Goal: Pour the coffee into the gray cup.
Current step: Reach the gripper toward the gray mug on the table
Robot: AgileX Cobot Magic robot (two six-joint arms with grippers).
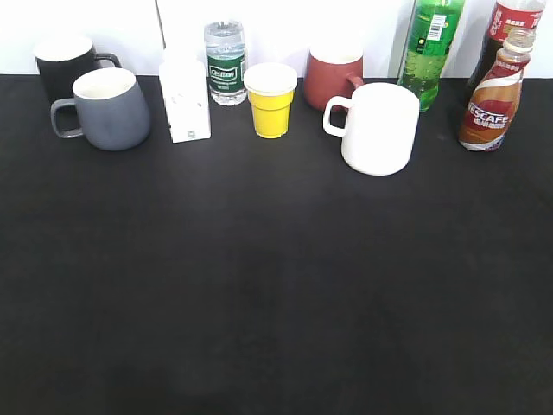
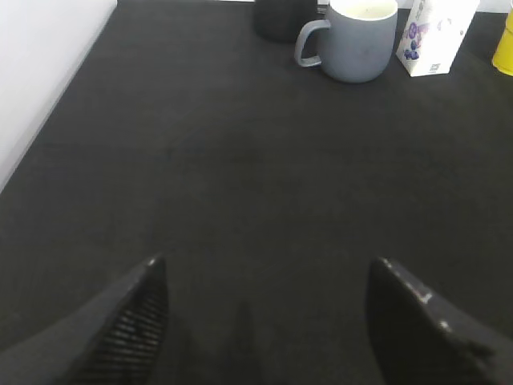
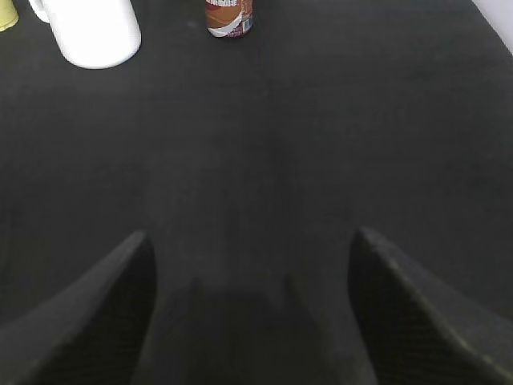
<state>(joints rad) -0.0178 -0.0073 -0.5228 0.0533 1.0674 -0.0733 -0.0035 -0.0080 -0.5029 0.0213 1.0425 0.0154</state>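
At the upper left of the exterior frame the gray cup (image 1: 111,108) stands upright on the black tabletop (image 1: 276,285), handle to the left, just in front of a black mug (image 1: 62,62); whether the two touch I cannot tell. Right of it come a white carton (image 1: 187,102), a small water bottle (image 1: 225,64), a yellow cup (image 1: 270,102), a red-brown mug (image 1: 333,78) and a large white mug (image 1: 380,127). At the far right edge stands the coffee (image 1: 494,97), in front of a green bottle (image 1: 429,47) and a cola bottle (image 1: 511,19).

Neither arm shows in the exterior frame. In the left wrist view the left claw (image 2: 268,321) is spread wide and holds nothing, high over bare tabletop, with the gray cup at the top of the frame, well apart. In the right wrist view the right claw (image 3: 250,309) is likewise wide open and empty, with the coffee at the top centre, well ahead.

The step in hand appears to be reaching for the coffee, which sits on the right arm's side. A good grasp would take the bottle across its narrow waist, approaching straight from the front so the fingers clear the white mug on one side and the tall bottles behind. I cannot tell whether the cap is off. Bottle and cup stand at opposite ends, so the left claw could steady or bring the cup nearer. Pour slowly, with the mouth over the cream inside.
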